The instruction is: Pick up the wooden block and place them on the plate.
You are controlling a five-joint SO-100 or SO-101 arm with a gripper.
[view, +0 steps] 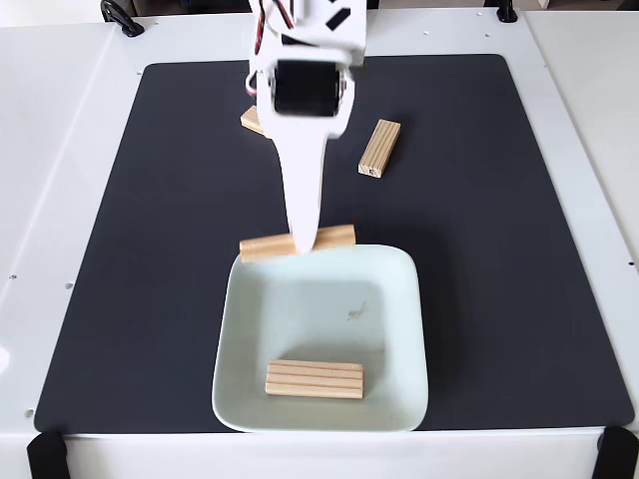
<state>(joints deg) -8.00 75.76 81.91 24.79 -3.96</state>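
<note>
Gripper carrying wooden block held left-right

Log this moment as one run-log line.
gripper: carrying block over plate's far rim | on plate: one block | on mat: two more blocks

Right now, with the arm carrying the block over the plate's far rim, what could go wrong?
1. The fingers cover the middle of the block; how firmly they grip it is hidden, so it may slip.
2. This block is in the air over the plate's far rim, so lowering it here could nudge the plate.
3. Dropped carelessly, it may land on the block already inside.
</note>
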